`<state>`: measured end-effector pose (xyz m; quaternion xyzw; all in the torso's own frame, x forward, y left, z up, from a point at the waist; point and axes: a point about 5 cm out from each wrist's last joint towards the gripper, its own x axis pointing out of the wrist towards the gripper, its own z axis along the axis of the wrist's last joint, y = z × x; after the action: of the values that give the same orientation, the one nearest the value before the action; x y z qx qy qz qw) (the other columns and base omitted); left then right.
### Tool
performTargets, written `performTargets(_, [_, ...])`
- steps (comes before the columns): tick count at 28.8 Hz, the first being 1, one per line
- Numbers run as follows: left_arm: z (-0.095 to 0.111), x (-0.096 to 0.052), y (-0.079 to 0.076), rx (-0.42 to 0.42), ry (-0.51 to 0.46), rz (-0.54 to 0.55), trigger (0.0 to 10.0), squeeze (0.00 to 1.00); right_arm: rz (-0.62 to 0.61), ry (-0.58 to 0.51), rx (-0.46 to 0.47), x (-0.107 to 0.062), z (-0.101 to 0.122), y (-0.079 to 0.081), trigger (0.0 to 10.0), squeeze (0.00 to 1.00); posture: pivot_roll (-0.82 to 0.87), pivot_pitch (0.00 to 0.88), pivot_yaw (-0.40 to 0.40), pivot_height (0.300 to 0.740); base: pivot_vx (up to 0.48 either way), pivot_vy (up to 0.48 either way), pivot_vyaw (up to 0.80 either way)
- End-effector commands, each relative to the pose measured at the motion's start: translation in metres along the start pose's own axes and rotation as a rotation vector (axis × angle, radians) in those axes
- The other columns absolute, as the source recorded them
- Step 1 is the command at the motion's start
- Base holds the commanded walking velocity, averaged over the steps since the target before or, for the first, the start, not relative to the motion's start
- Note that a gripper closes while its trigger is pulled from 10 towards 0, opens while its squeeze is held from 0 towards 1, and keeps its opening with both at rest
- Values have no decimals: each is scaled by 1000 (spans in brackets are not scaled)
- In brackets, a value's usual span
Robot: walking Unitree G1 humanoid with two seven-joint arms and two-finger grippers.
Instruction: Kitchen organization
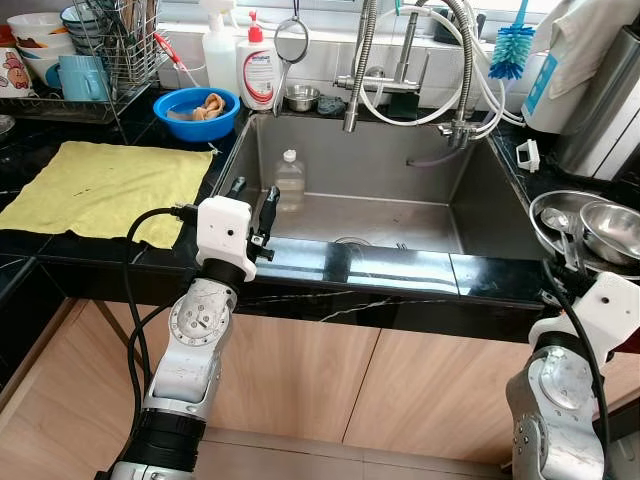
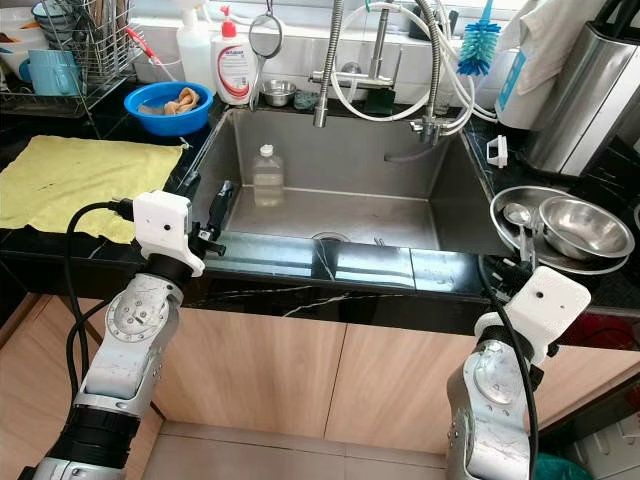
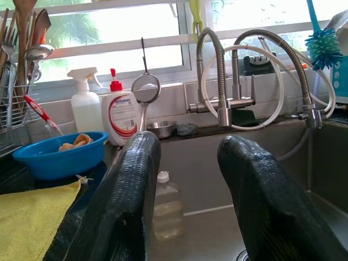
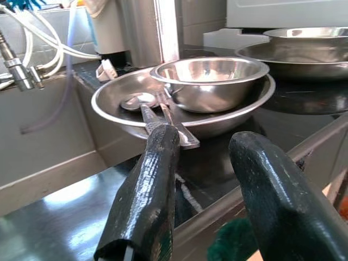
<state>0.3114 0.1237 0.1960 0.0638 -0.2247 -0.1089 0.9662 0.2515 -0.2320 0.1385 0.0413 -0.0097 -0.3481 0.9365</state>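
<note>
— Where's the bottle (image 1: 290, 181)?

— Standing upright in the sink (image 1: 400, 165), cap up, long axis vertical, close to the back left corner.

— And the left pincer (image 1: 252, 208)?

— At the sink's front left edge, fingers apart and holding nothing. The bottle is just beyond it, farther into the basin, showing between the two fingers from the wrist.

— The right pincer (image 4: 209, 190)?

— Low at the front of the worktop (image 2: 380, 268), fingers spread, empty. Ahead of it sits a wide steel dish (image 2: 520, 238) with a smaller steel bowl (image 2: 585, 227) and a spoon (image 2: 514, 216) inside.

— Anything else?

— A yellow cloth (image 1: 105, 188) lies flat left of the sink.
</note>
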Motion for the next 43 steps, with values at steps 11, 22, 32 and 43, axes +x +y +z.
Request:
performTargets(11, [2,1,-2,23,-1,-15,10000,0,-19,18,2,1,-3,-3,0,0,29,0,-46,740,0,0,0])
performTargets(22, [2,1,-2,24,0,-17,10000,0,-13,21,7,1,-3,-2,0,0,31,0,-46,740,0,0,0])
performTargets(32, [2,1,-2,28,-1,-14,10000,0,35,-24,6,0,5,6,0,0,30,0,-45,740,0,0,0])
performTargets(43, [2,1,-2,28,-1,-9,10000,0,223,-185,-7,-7,33,35,10000,0,33,0,-49,740,0,0,0])
